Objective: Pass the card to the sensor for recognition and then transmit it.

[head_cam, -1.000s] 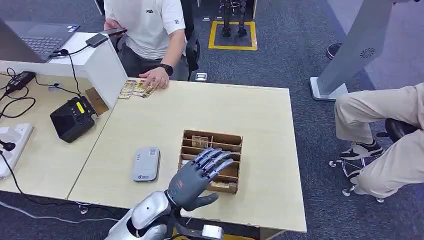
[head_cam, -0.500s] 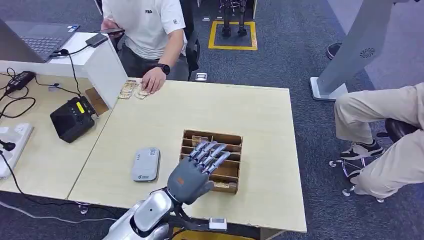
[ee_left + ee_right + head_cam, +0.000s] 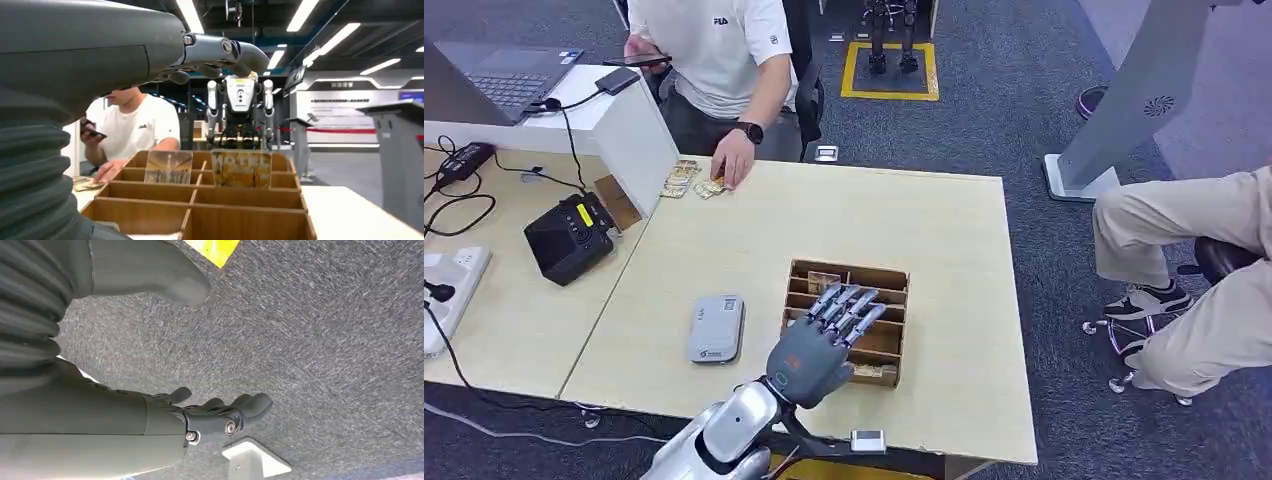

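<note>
Cards (image 3: 241,169) stand upright in the far row of the wooden divided box (image 3: 894,281) on the table (image 3: 844,215), two of them side by side in the left wrist view, a paler one (image 3: 168,166) and a yellow printed one; in the head view one shows at the box's far left compartment (image 3: 824,282). The left hand (image 3: 820,345) hovers over the near and middle rows of the box with its fingers (image 3: 849,308) stretched flat and apart, holding nothing. The right hand (image 3: 210,417) hangs over carpeted floor, fingers loosely curled inward around nothing that I can see. The sensor (image 3: 716,327), a grey flat device, lies on the table just left of the box, apart from it. The likeliest trouble, as I judge it, is the reach: the cards sit in the row farthest from the robot, so fingers coming down where they now hover would meet the dividers or an unfilled slot. Thin upright cards in narrow compartments also leave little room for a thumb, so a pinch could tip a card flat, drag both at once, or shove the light box across the table toward the person (image 3: 714,50) seated at the far edge.
</note>
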`<state>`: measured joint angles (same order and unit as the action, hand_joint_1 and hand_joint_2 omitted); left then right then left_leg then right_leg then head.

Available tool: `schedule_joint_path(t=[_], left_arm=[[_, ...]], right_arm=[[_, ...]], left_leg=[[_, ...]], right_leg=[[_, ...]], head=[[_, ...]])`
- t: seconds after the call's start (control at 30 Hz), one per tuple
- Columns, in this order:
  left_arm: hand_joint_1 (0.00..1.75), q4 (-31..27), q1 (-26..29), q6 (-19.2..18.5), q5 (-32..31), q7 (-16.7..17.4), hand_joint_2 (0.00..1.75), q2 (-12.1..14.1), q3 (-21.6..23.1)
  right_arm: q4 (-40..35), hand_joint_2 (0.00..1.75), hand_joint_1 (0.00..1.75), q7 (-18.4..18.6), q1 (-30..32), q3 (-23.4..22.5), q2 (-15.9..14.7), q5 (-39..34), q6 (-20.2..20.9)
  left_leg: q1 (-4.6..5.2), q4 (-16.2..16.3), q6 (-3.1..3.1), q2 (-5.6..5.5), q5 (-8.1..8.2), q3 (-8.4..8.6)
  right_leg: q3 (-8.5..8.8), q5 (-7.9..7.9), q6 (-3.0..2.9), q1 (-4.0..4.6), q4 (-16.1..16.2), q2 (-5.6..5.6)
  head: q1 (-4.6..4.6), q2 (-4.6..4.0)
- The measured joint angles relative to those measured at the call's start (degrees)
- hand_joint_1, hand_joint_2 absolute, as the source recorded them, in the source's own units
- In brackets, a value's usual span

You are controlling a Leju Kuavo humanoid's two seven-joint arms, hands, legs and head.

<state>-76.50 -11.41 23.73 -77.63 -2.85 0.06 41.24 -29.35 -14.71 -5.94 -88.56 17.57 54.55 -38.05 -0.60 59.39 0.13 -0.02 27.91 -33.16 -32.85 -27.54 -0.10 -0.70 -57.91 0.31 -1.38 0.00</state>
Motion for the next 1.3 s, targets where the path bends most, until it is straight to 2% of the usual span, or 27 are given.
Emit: schedule_joint_path(t=[0.3, 0.7, 0.8, 1.07, 1.17, 1.3], left_arm=[[0.0, 5.01, -0.45, 1.77, -2.17, 3.15, 1.75, -1.29, 0.0], [0.0, 7.06, -0.82, 2.08, -2.34, 3.2, 1.75, -1.33, 0.0], [0.0, 7.33, -0.82, 2.3, -3.0, 4.36, 1.75, -1.31, -0.02], [0.0, 7.54, -0.48, 5.36, -4.46, 6.65, 1.75, -1.29, -1.25], [0.0, 7.54, -0.31, 8.0, -6.82, 9.25, 1.75, -1.31, -2.88], [0.0, 7.13, 0.03, 9.88, -7.46, 10.45, 1.75, -1.31, -5.38]], right_arm=[[0.0, 1.75, 0.0, 0.04, 0.0, 0.0, 0.0, 0.63, 0.0], [0.0, 1.75, 0.0, 0.04, 0.01, 0.0, 0.0, 0.63, 0.0], [0.02, 1.75, 0.0, 0.07, 0.01, 0.0, 0.0, 0.61, 0.0], [0.04, 1.75, 0.0, 0.31, 0.01, 0.0, 0.0, 0.46, 0.0], [0.06, 1.75, 0.0, 0.66, 0.01, 0.0, 0.0, 0.46, 0.0], [0.04, 1.75, 0.0, 1.03, 0.0, 0.0, 0.0, 0.48, 0.0]], left_leg=[[0.0, 0.0, 0.0, 0.0, 0.0, 0.0], [0.0, 0.0, 0.0, 0.0, 0.0, 0.0], [0.0, 0.0, 0.0, 0.0, 0.0, -0.01], [0.0, 0.0, 0.0, -0.01, 0.0, -0.03], [-0.01, 0.0, 0.0, -0.01, 0.0, -0.02], [-0.01, 0.0, 0.0, -0.01, -0.01, -0.02]], right_leg=[[0.0, 0.0, 0.0, 0.0, 0.0, 0.0], [0.0, 0.0, 0.0, 0.0, 0.0, 0.0], [0.0, 0.0, 0.0, 0.0, 0.0, 0.0], [0.0, 0.0, 0.0, 0.0, 0.0, 0.0], [0.0, 0.0, 0.0, 0.0, -0.01, 0.0], [0.01, 0.0, 0.0, 0.0, -0.02, -0.01]], head=[[0.0, 0.0], [0.0, 0.0], [0.0, 0.0], [0.0, 0.0], [0.0, 0.0], [0.0, 0.0]])
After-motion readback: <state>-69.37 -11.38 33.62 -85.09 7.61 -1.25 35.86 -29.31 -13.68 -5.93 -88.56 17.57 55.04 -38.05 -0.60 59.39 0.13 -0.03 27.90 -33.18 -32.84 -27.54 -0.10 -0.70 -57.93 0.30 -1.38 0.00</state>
